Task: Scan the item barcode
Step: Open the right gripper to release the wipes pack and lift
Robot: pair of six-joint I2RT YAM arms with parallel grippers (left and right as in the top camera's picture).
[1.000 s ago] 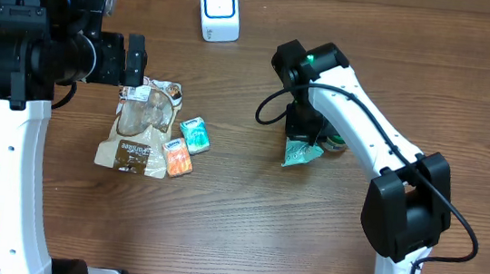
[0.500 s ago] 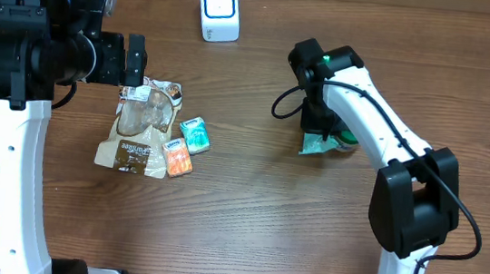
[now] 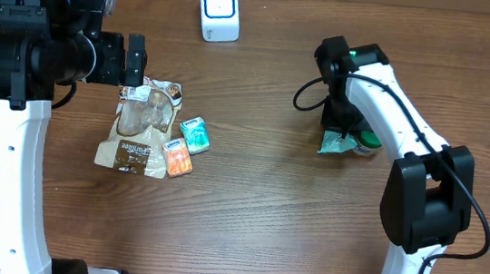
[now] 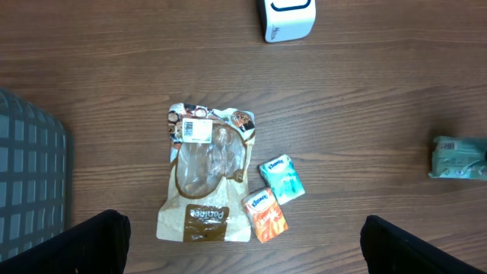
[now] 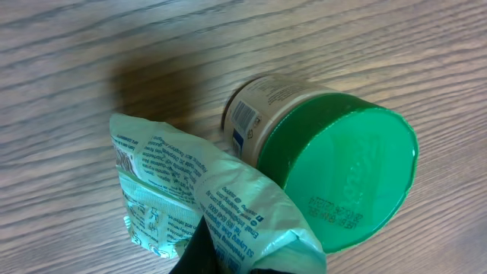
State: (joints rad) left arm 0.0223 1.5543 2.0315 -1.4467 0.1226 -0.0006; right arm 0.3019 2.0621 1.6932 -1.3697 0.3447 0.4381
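The right claw [image 3: 335, 126] is clamped shut on one edge of a green packet [image 5: 190, 190], over at the right of the overhead view. From its own wrist camera the dark fingers show only at the bottom centre, pinching crumpled film, and the rest of the packet runs up and to the left from there. I can't tell whether it is clear of the wood or dragging on it.

By the look of it, the packet is light and soft. It is a slack plastic wrap that folds and wrinkles wherever it is squeezed, and the film looks a bit slippery. An edge pinch like this one lets the body flop. A hold across the firmer middle would keep the printed face flatter for reading. I see fine print on it but no barcode I could swear to.

From overhead its long axis lies roughly left to right, with the loose end toward the left of the frame.

Just beside it, on its right, a green-lidded jar [image 5: 335, 175] stands upright. The white scanner [image 3: 219, 9] sits well apart at the top centre.

Far left, the left claw [image 3: 134, 62] hangs wide open and empty above a brown pouch [image 4: 205, 183] and two small tissue packs [image 4: 281, 179].
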